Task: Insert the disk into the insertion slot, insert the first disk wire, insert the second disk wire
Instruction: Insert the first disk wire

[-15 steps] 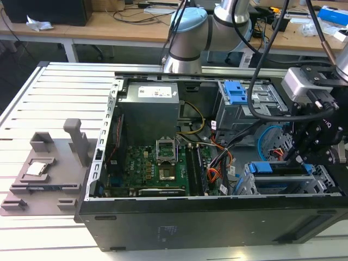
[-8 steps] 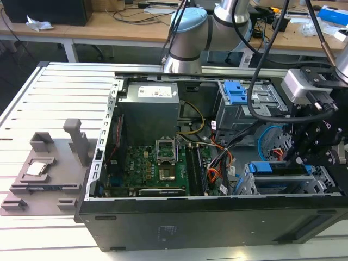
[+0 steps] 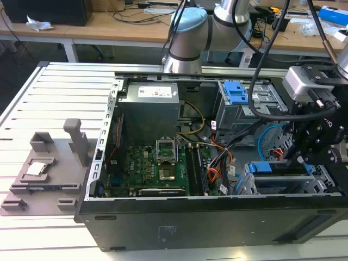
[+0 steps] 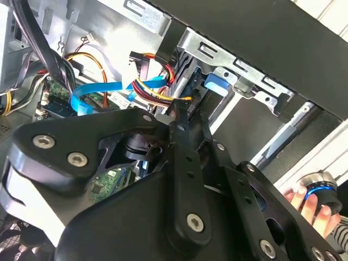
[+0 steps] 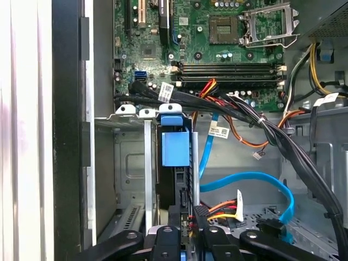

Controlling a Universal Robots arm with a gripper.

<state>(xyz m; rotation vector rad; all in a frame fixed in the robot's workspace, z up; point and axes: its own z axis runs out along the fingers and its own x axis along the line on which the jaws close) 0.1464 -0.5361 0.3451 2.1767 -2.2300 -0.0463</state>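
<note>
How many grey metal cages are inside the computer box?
2. The taller cage, with a blue tab, sits farther back on the exterior view's right. The lower cage, holding the disk, is nearer the front. More may be hidden.

In the exterior view the disk [image 3: 266,167] is mostly hidden inside the insertion slot [image 3: 247,187]. In the second wrist view the gripper [image 4: 175,111] covers much of the motherboard [image 4: 106,182], and the frame cuts off a hand [image 4: 318,217].

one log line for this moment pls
disk seated in insertion slot | gripper closing on first disk wire plug at disk | second disk wire loose
</note>
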